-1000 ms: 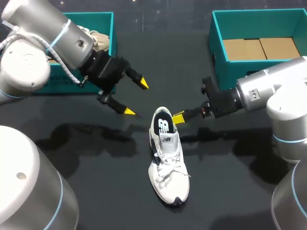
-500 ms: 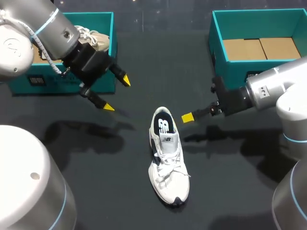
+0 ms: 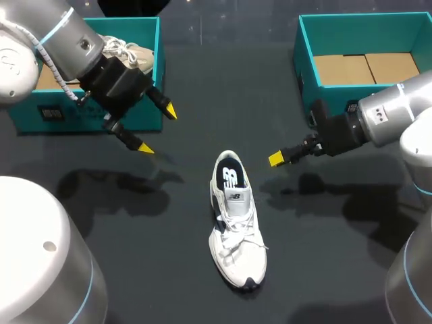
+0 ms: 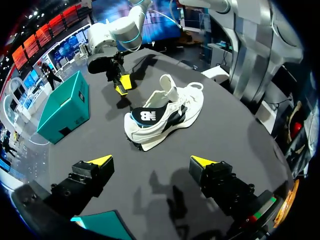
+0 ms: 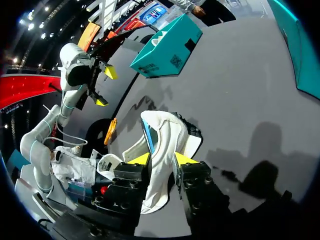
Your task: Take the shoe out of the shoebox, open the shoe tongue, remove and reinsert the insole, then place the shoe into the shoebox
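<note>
This is looking like a robotics lab or demo stand: a grey left arm [image 3: 61, 34] and right arm [image 3: 395, 115] are hanging over a black table [image 3: 337, 260] from 9 and 3 o'clock, a left shoebox [image 3: 145, 118] and right shoebox [image 3: 331, 98] are sitting at 11 and 1 o'clock, and a white shoe [image 3: 236, 229] is lying mid-table

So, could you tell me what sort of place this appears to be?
Likely a robot shoe-packing bench: a dark table carries a left shoebox and a right shoebox, with a white shoe lying near the left gripper and right gripper.

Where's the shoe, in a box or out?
Out: the shoe stands upright on the table, apart from the left box and the right box.
</note>
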`<state>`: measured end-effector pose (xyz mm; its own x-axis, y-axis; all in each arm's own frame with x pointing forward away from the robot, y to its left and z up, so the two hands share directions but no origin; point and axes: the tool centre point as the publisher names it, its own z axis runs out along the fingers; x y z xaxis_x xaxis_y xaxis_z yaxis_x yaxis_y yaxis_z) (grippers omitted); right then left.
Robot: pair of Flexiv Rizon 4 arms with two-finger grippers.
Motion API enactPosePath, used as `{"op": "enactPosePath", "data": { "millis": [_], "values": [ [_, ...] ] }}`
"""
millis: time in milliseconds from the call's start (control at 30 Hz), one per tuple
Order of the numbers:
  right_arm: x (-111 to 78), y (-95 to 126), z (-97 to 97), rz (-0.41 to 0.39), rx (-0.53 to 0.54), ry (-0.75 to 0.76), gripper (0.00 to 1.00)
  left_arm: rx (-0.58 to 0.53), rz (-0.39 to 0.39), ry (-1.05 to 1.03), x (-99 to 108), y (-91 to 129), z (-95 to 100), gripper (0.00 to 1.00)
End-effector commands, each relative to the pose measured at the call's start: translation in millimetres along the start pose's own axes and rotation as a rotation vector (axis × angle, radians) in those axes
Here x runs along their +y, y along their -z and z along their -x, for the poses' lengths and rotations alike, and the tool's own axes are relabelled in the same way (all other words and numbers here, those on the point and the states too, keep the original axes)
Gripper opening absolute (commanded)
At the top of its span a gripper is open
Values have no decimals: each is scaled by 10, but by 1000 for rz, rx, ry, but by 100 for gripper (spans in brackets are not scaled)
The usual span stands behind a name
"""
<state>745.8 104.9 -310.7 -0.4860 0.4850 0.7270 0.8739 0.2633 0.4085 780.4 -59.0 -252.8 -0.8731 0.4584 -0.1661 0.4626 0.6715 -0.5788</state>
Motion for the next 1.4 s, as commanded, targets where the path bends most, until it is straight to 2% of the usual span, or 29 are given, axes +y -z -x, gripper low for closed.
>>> {"op": "enactPosePath", "data": {
  "millis": [33,267,533,1100,1167,1400],
  "values": [
    [65,-29,-68,-21,-49,-11,0,-1,3,-1,0,5,-13,100],
    [38,70,-94,-52,-146,-54,0,26,49,6,210,171,-56,100],
    [12,275,-85,-131,-346,-127,0,49,102,-1,492,501,-144,100],
    [5,306,-83,-126,-347,-127,0,49,102,-1,492,501,-144,100],
    [-79,363,-69,-109,-343,-148,0,56,111,-5,519,523,-150,100],
    [-209,433,-234,-114,-517,-204,0,81,160,0,733,657,-229,100]
  ]
}}
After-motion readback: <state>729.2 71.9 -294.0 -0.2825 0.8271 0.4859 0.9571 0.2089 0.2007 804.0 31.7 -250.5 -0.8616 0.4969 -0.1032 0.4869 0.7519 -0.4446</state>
